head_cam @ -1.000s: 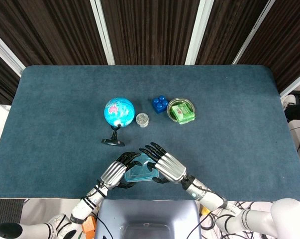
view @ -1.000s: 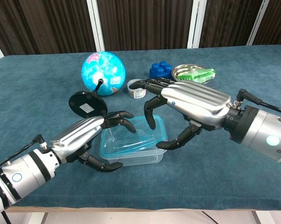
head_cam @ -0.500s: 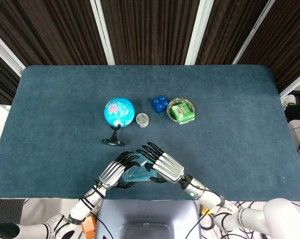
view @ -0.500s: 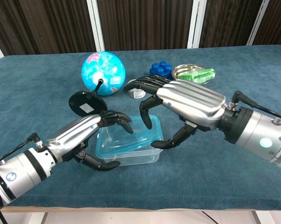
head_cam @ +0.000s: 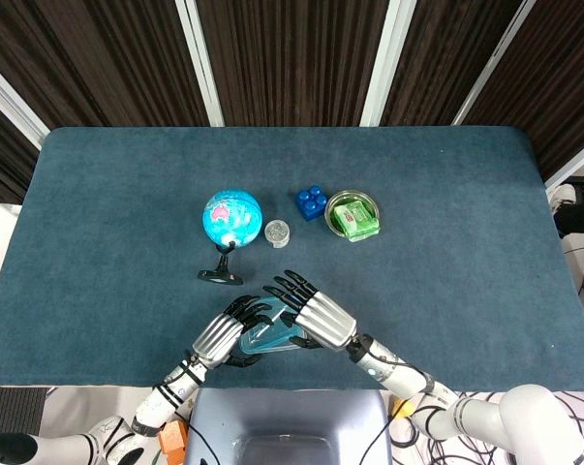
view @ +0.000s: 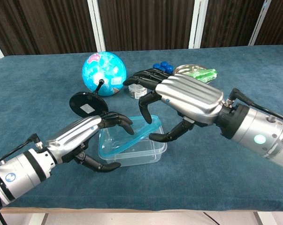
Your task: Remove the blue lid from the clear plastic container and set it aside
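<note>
The clear plastic container [view: 140, 153] stands at the near table edge, also seen in the head view [head_cam: 264, 341]. Its translucent blue lid [view: 128, 139] is tilted, with the right edge raised off the rim and the left edge down in the box. My right hand [view: 187, 99] arches over the right side and pinches the raised lid edge between a finger and the thumb. My left hand [view: 85, 135] grips the container's left end, fingers curled over its rim. From above, both hands [head_cam: 311, 315] [head_cam: 222, 334] cover only the ends of the box.
A globe [view: 103, 67] on a black stand [view: 88, 104] sits just behind the left hand. A small clear roll [head_cam: 276, 232], a blue brick [head_cam: 311, 201] and a metal bowl [head_cam: 340, 201] holding a green packet lie behind the right hand.
My right hand has shifted only slightly. The lid's right edge has risen from flat to steeply tilted. The left hand has stayed on the container.
</note>
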